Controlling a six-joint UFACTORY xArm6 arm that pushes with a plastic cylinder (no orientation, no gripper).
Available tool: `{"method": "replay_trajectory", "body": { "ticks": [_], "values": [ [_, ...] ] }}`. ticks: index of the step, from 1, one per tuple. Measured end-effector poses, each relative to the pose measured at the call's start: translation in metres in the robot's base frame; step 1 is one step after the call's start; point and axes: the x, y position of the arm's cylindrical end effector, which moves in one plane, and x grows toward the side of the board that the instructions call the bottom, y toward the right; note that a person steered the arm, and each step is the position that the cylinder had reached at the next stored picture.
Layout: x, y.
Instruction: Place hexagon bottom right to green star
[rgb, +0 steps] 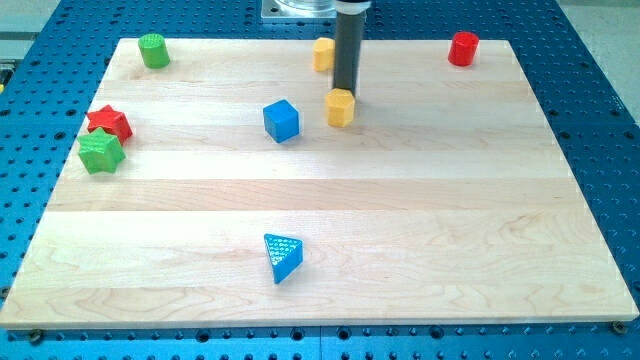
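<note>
Yellow hexagon (341, 106) touching my tip (346, 91), just in front of it; green star (100, 152) far left; no hand on rod

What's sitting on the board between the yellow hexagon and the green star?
In the camera view, the blue cube sits between the yellow hexagon and the green star, nearer the hexagon. My tip stands just behind the hexagon.

Pale wooden board (400, 230) sitting on a blue perforated bench (590, 60). On it: green cylinder (153, 50), red cylinder (463, 48), yellow block (323, 53) up top, yellow hexagon (341, 106), blue cube (282, 120), red star (110, 122) touching green star (101, 152), blue triangle (282, 256) near the bottom.
</note>
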Motion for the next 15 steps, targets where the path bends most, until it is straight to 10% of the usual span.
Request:
{"method": "replay_trajectory", "body": {
  "ticks": [2,8,10,13,15],
  "values": [
    [0.023,0.083],
    [-0.005,-0.056],
    [0.070,-0.010],
    [0.122,-0.144],
    [0.142,-0.037]
  ]
}}
